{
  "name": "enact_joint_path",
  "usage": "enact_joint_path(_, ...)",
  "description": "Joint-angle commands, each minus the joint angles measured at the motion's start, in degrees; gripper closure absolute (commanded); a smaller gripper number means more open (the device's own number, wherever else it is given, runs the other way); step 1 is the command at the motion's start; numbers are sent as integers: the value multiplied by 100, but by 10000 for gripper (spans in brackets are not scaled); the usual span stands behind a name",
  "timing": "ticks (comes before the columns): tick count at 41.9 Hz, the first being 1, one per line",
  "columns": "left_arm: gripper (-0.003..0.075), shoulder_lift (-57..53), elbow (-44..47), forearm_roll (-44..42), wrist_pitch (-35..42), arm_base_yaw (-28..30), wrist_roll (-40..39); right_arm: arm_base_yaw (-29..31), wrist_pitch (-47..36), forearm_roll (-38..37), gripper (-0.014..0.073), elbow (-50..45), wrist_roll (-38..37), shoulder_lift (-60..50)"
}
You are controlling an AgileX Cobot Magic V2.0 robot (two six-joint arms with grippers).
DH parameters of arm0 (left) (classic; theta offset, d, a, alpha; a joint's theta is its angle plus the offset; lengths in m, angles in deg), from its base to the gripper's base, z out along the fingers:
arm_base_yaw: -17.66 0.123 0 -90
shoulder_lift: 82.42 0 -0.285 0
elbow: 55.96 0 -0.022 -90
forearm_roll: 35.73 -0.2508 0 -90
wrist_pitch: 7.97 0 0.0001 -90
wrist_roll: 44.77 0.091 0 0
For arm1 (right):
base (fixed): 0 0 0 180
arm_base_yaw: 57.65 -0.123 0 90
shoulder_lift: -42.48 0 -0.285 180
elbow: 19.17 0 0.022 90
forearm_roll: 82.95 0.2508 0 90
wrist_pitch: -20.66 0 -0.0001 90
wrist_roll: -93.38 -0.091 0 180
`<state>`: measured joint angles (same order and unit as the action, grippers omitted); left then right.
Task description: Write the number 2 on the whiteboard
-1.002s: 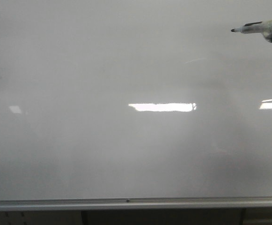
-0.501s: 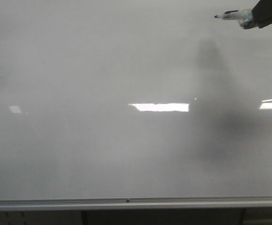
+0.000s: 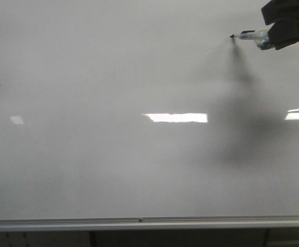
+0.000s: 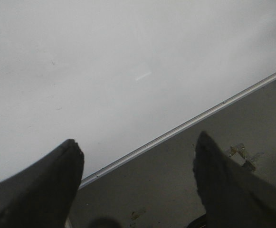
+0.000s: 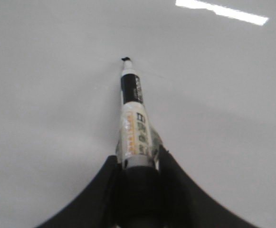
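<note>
Since half a second ago the right claw [image 3: 266,37] has dropped lower and pushed further in from the right edge of the front view, so more of its black body shows, and the marker tip has come down with it. Its dark shadow on the board has shifted too and now starts right at the tip.

That claw is clamped on a black-and-white marker pen with a printed label wrapped round its barrel [image 3: 248,36]. In the right wrist view the two black fingers [image 5: 173,178] squeeze the back end of the barrel [image 5: 134,128] and the black nib reaches the board surface; whether it's actually touching or just a hair off, I can't tell.

The large glossy pale grey-white whiteboard [image 3: 113,77] fills nearly the whole front view, with its thin silver metal rail [image 3: 139,223] running along the lower edge. The marker sits near the board's upper right corner, well apart from the rail. No digit is drawn yet, the board's surface reads blank apart from bright white light glares [image 3: 177,118] across its middle.

The left claw [image 4: 135,156] hangs with its two dark fingers [image 4: 57,175] spread wide apart, gripping nothing, right over the board's rail [image 4: 185,126].
</note>
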<state>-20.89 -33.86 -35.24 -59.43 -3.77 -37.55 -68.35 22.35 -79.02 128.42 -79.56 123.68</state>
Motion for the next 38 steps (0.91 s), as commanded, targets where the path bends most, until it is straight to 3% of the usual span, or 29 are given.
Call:
enact_joint_path(1,239,-40,-156,40,350,5,-67,190,-314,-68,615,213,52,-123)
enact_joint_path(13,239,-40,-156,40,354,5,-67,289,693,34,615,213,52,-69)
enact_joint_path(26,239,-40,-156,40,354,5,-67,-149,778,45,615,213,52,249)
enact_joint_path(33,239,-40,-156,40,363,5,-67,439,1146,-100,615,213,52,249)
enact_joint_path(38,239,-40,-156,40,459,5,-67,486,1207,-36,615,219,52,143)
